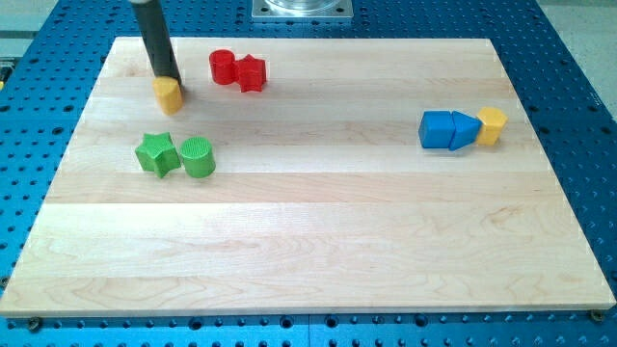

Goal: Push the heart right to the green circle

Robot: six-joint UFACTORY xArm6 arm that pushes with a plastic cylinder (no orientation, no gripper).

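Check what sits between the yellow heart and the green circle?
Nothing: camera view shows bare board between yellow heart and green circle. Green star sits beside the circle; my tip touches the heart.

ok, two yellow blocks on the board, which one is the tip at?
The yellow block at the view's upper left, above the green star. My tip sits at its top edge. The other yellow block is far right, beside the blue blocks.

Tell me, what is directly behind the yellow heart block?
My tip stands just behind the yellow heart, at its top edge. The rod hides the board there; whether they touch cannot be told.
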